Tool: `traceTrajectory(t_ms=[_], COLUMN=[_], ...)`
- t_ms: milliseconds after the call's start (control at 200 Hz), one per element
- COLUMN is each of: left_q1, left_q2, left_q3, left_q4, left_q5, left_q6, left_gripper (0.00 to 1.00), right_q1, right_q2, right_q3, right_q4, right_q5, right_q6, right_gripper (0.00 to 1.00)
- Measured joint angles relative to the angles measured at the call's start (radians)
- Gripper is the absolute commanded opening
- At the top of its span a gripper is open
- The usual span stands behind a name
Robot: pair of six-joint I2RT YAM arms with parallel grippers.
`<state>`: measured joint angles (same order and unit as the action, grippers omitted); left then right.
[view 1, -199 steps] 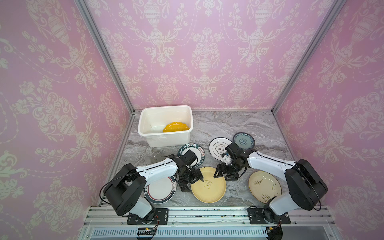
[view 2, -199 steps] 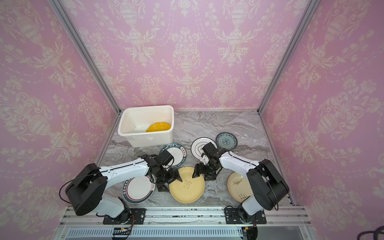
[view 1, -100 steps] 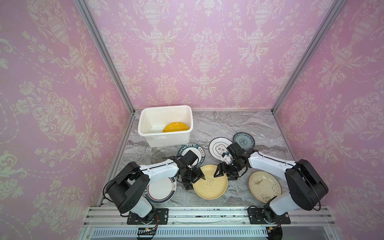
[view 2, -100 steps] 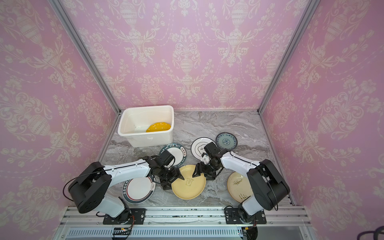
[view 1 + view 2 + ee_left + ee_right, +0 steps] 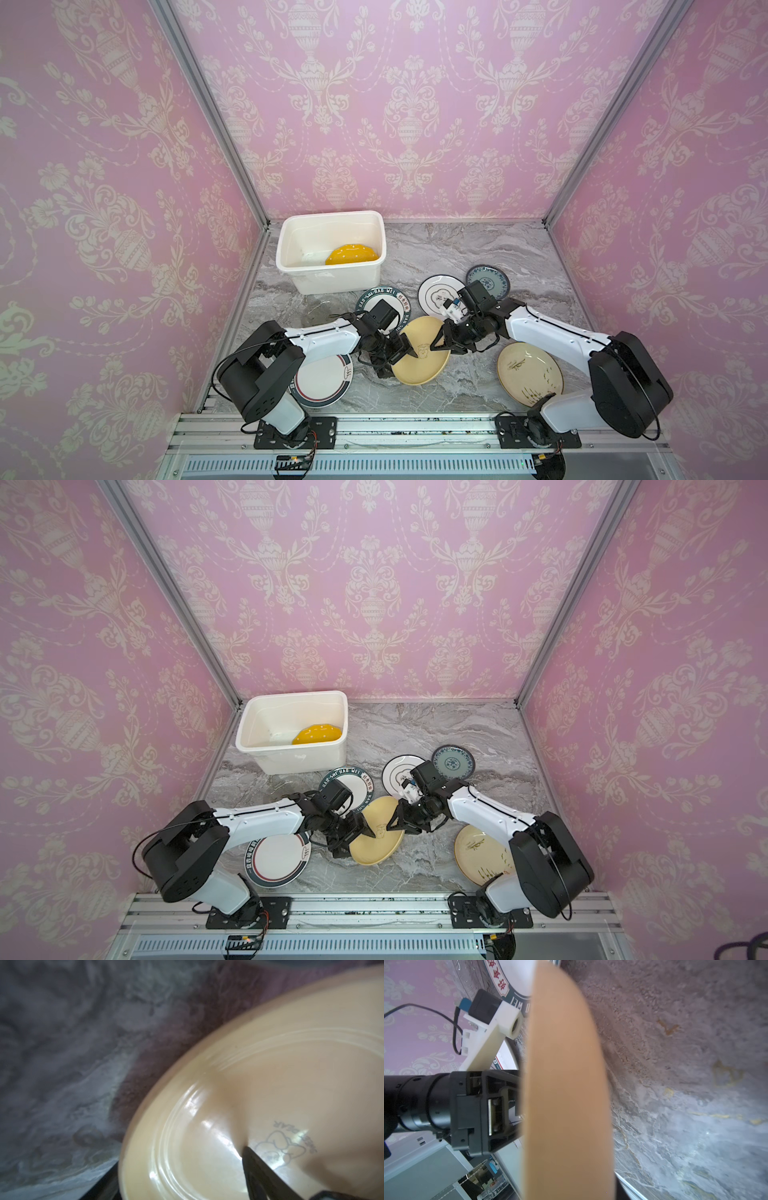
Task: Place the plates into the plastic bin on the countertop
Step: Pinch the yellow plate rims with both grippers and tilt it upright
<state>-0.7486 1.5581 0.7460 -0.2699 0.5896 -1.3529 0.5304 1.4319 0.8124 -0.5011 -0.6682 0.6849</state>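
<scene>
Left arm [image 5: 320,338] stretches low toward centre; right arm [image 5: 552,328] mirrors it, forearms near level. Left claw [image 5: 403,359] straddles the yellow plate [image 5: 424,370]: one finger [image 5: 261,1174] on its face, one beneath the rim; grip unclear. Right claw [image 5: 436,343] pinched on the opposite rim, wrist tipped down.

Pink wallpaper [image 5: 374,104] with a cream pattern of urns and garlands covers all three walls. Silver metal posts [image 5: 208,112] run up the two back corners. Along the near edge lies an aluminium rail [image 5: 415,428], with a slotted grille [image 5: 374,463] just beside it
</scene>
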Motion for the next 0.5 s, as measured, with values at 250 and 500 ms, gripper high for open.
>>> traceTrajectory(t_ms=[250,500], left_q1=[0.0,0.0], left_q2=[-0.11,-0.269], left_q3=[0.006,0.196], left_q4=[-0.013,-0.171], left_q5=[-0.008,-0.082], left_q6=[0.012,0.2], left_gripper=[0.83,0.99], right_q1=[-0.008,-0.057], right_q2=[-0.057,-0.21], right_q3=[0.082,0.189], right_q4=[-0.145,-0.243], right_q5=[0.045,0.061], right_q6=[-0.013,0.01], right_gripper=[0.17,0.18])
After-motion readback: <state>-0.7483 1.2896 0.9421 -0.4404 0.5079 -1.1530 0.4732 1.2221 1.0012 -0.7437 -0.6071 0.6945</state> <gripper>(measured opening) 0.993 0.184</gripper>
